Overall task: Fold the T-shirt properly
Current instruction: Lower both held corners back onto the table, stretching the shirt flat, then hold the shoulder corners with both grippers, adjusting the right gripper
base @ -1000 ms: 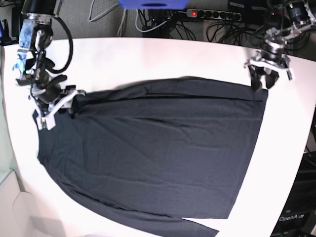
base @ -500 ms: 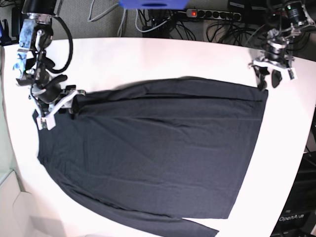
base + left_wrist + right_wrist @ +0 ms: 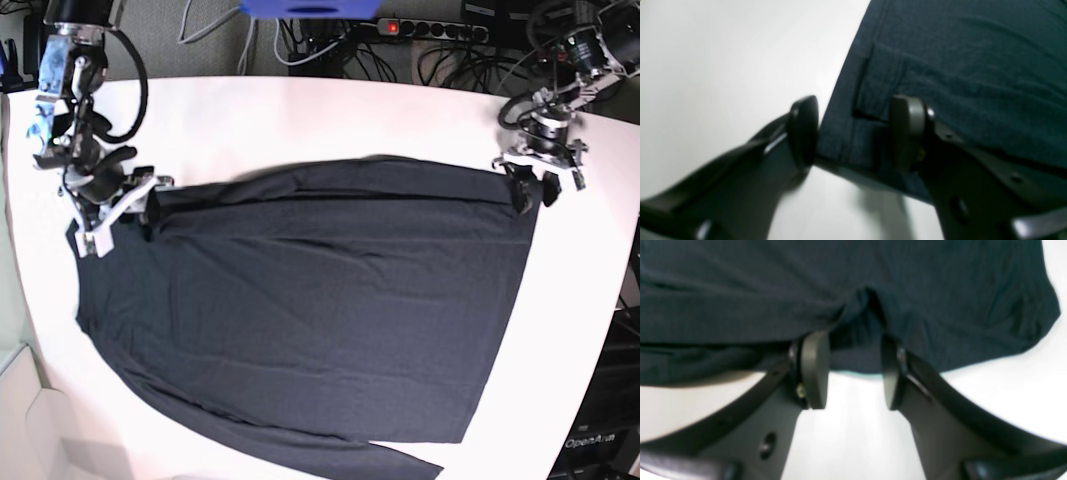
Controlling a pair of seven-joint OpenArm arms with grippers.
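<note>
So the white table (image 3: pixel 300 110) is pretty much taken over by the T-shirt (image 3: pixel 320 300), which is spread flat across the middle of it. Its long axis is laid side to side in the base view, with a slight diagonal lean: one straight hemmed edge is set at that view's right, and the cloth is widened out toward the left, where the lower left outline is rounded off. A long sleeve is seen trailing along the bottom edge and off toward the lower right corner of the picture. The fabric is a plain dark navy, close to black, no print anywhere, and only a few shallow creases are seen running along its length. In the left wrist view a seam line and a double-stitched hem are picked out near the corner, and the knit is shown a bit bluer. The left gripper (image 3: pixel 853 133) is parked over the top corner at the base view's right; its jaws are spread apart, with the shirt corner sitting between the pads, and nothing is clamped. The right gripper (image 3: pixel 853 370) is posted at the opposite top edge; its jaws are likewise held apart, a bunched fold of cloth is lying between them, and nothing is pinched.
</note>
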